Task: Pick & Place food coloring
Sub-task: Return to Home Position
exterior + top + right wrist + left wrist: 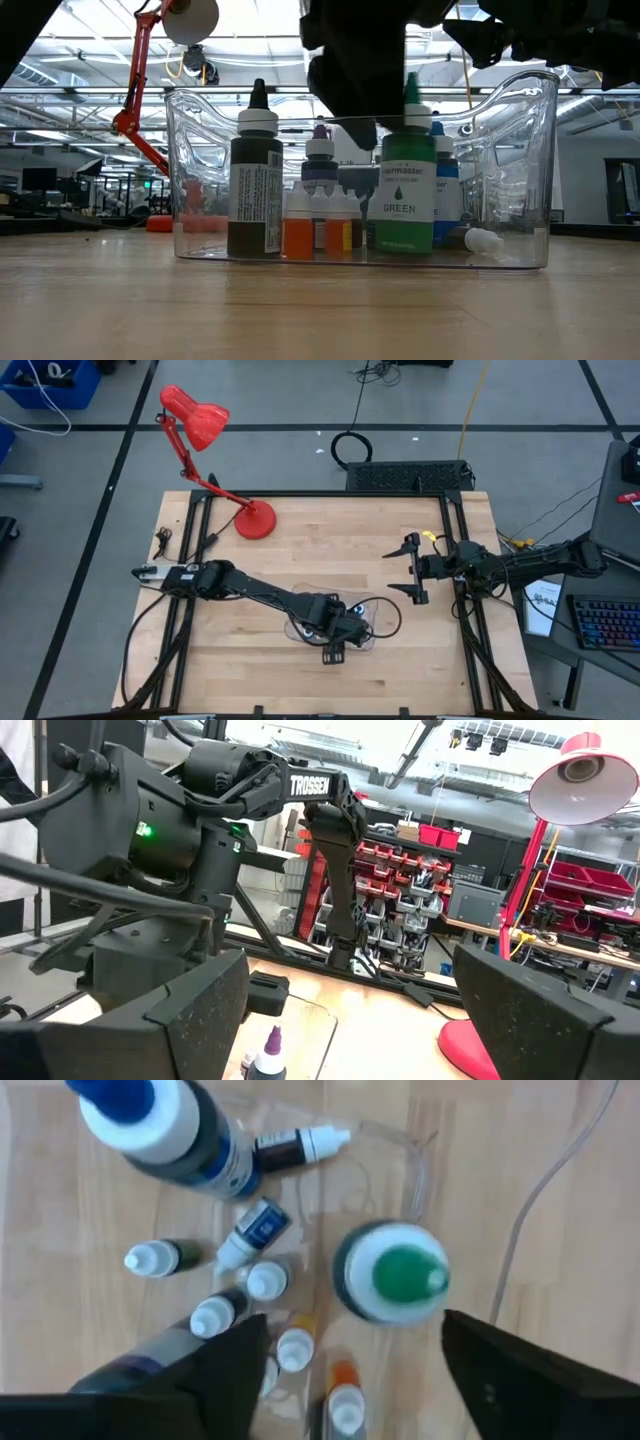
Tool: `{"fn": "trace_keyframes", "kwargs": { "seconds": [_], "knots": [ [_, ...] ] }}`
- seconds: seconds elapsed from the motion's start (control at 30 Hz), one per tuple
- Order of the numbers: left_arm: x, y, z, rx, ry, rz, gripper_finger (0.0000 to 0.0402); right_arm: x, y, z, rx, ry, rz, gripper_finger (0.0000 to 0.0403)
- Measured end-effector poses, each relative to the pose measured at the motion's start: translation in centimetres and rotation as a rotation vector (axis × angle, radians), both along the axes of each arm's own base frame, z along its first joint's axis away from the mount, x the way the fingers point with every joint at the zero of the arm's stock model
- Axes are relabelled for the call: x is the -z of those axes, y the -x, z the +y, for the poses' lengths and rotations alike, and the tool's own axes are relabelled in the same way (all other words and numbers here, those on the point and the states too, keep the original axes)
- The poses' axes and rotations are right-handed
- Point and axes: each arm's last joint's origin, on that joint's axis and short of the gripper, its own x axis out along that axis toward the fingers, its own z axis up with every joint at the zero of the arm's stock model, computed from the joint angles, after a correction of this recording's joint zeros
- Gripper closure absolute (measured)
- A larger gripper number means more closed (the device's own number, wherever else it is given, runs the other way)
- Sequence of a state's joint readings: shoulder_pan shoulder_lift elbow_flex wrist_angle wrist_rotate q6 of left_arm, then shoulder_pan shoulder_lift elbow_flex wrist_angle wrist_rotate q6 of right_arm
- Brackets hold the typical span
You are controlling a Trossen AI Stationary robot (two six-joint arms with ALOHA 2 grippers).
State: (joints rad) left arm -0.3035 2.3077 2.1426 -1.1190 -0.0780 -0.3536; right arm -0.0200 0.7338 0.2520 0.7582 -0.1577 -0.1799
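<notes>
Above the wooden table (pixel 300 525), the left gripper (pixel 352 1320) hung spread over the food coloring (pixel 405 190), the right gripper (pixel 388 571) gaping nearby.

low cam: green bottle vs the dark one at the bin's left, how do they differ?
Contents: the green bottle is bright green, the dark bottle nearly black. Tip: the green bottle's is green, the dark bottle's black. Label: the green bottle's faces the camera and reads GREEN; the dark bottle's is turned aside. Shared: both stand upright in the clear bin, with white collars.
</notes>
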Motion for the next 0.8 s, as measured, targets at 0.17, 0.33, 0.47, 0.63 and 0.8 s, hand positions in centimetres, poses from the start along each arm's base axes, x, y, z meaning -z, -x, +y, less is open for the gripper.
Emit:
{"fn": "trace_keyframes", "kwargs": {
  "seconds": [0.17, 0.33, 0.47, 0.63, 0.8],
  "knots": [
    [-0.2, -0.3, 0.0, -0.019, 0.016, -0.032, 0.005, 0.0, 0.0, 0.0, 0.0, 0.0, 0.0, 0.0069],
    [-3.2, 0.9, 0.1, 0.024, 0.013, -0.07, 0.0014, 0.0, 0.0, 0.0, 0.0, 0.0, -0.001, 0.0069],
    [-9.0, 4.0, -2.4, 0.099, -0.177, -0.279, 0.0004, -0.3, 0.4, 0.0, -0.004, -0.021, -0.009, 0.0069],
    [-12.6, 11.4, -4.3, -0.039, -0.527, -0.485, 0.0003, -0.7, 1.8, 0.0, -0.01, -0.05, 0.004, 0.0069],
    [-8.3, 18.9, 0.0, -0.367, -0.564, -0.638, 0.0003, -0.7, 3.3, 0.1, -0.02, -0.104, 0.033, 0.0069]
  ]
}}
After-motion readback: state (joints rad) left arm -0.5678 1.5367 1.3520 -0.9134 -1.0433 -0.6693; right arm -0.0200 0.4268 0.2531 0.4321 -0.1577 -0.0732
